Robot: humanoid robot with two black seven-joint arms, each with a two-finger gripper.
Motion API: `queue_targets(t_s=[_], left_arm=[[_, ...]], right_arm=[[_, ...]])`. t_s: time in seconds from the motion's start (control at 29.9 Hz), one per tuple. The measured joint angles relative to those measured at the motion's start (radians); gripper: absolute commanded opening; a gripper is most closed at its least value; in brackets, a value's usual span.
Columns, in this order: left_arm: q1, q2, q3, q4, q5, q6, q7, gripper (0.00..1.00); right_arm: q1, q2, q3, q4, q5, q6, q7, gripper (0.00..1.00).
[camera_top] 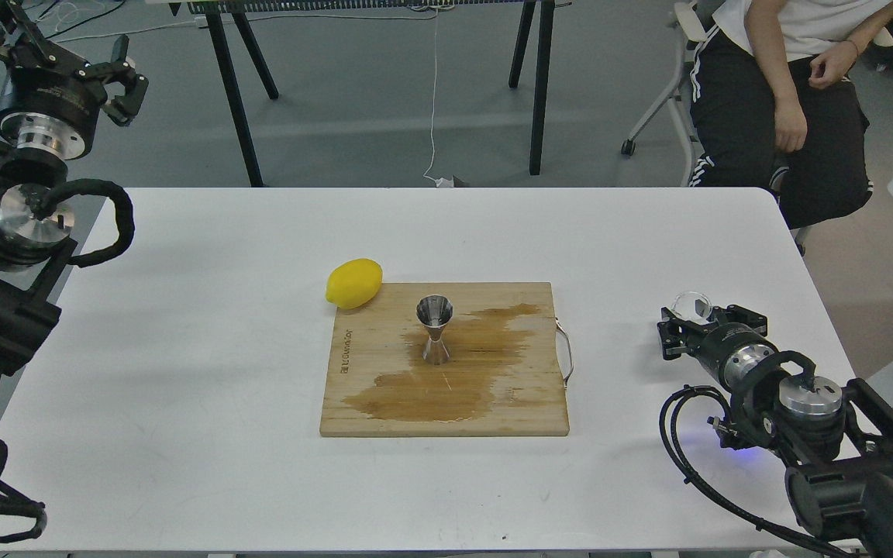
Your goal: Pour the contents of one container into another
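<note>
The shiny steel jigger [434,338] stands upright in the middle of the wooden cutting board [524,415], on a wet brown stain. The small clear glass cup [692,305] sits upright low over the table's right side, well right of the board. My right gripper [699,321] is shut on it, with the arm reaching in from the lower right. My left gripper [125,74] hangs high at the far left, beyond the table's back edge, open and holding nothing.
A yellow lemon [353,283] lies at the board's back left corner, touching it. The board has a metal handle [566,355] on its right side. A seated person [787,93] is behind the table's far right corner. Black table legs [539,85] stand behind.
</note>
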Motion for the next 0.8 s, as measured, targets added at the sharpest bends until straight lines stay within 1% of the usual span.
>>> queue_targets(t_s=[0.3,0.37,0.47,0.5,0.57,0.64,0.67,0.7,0.8], left_arm=[[0.0,-0.001,0.0,0.0,0.0,0.0,0.0,1.0],[0.0,-0.001,0.0,0.0,0.0,0.0,0.0,1.0],[0.0,-0.001,0.0,0.0,0.0,0.0,0.0,1.0],[0.0,-0.001,0.0,0.0,0.0,0.0,0.0,1.0],[0.0,-0.002,0.0,0.0,0.001,0.0,0.0,1.0],[0.0,-0.007,-0.001,0.0,0.001,0.002,0.0,1.0],[-0.003,-0.011,-0.001,0.0,0.001,0.003,0.0,1.0],[-0.006,-0.015,-0.001,0.0,0.001,0.003,0.0,1.0],[-0.01,-0.018,-0.001,0.0,0.002,0.003,0.0,1.0]], right_arm=[[-0.006,0.001,-0.006,-0.003,0.0,0.013,0.001,0.59],[-0.007,0.002,-0.006,-0.005,0.0,0.017,0.001,0.61],[-0.007,0.003,-0.009,-0.006,0.0,0.025,0.001,0.7],[-0.007,0.003,-0.01,-0.008,0.0,0.027,0.001,0.71],[-0.008,0.003,-0.01,-0.011,0.0,0.029,0.001,0.74],[-0.008,0.003,-0.011,-0.015,0.0,0.031,0.003,0.74],[-0.008,0.003,-0.012,-0.017,0.0,0.031,0.004,0.74],[-0.008,0.003,-0.012,-0.018,0.0,0.031,0.004,0.71],[-0.008,0.003,-0.013,-0.024,0.0,0.035,0.005,0.54]])
